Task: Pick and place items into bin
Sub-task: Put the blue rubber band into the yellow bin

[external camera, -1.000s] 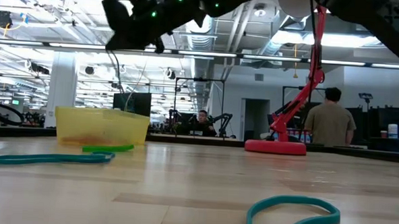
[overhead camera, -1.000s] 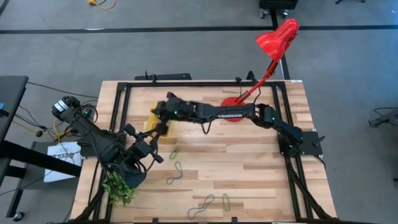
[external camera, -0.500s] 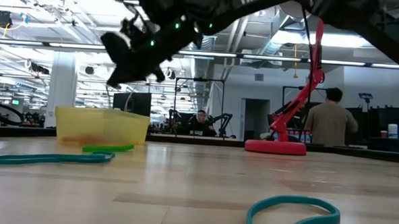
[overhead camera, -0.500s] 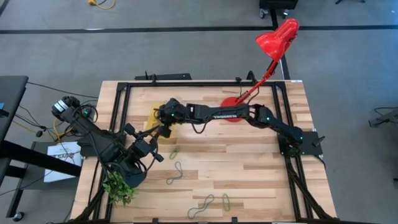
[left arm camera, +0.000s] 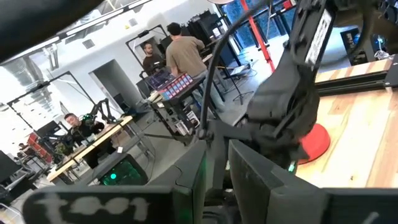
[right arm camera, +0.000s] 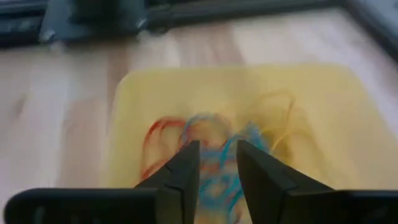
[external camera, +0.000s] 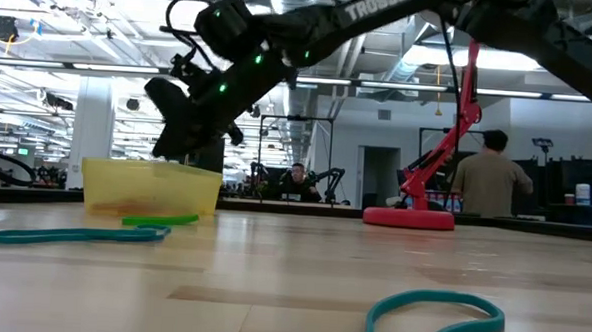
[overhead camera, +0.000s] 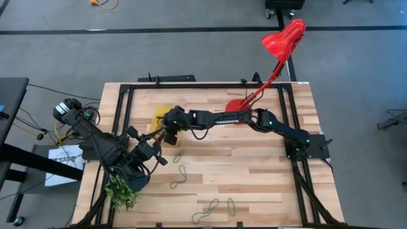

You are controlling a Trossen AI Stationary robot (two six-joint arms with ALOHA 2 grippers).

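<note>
R pincer point(right arm camera: 214, 163) apart over translucent yellow bin point(right arm camera: 155, 99) w/ squiggly loops point(right arm camera: 205, 143); L pincer unclear.

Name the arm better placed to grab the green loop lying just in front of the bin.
Right, probably. The left gripper waits high above the table, while the right gripper, open, hangs over the yellow bin and the loops in it.

The whole light wooden slatted table point(overhead camera: 254, 172) is seen from straight above in the high view. It is crossed at surface level in the low view, which faces the translucent yellow rectangular plastic bin point(external camera: 150, 188) — shared with both. Closest of all, the right wrist view looks down into that bin point(right arm camera: 323, 112); the left wrist view faces the room beyond the table.
</note>
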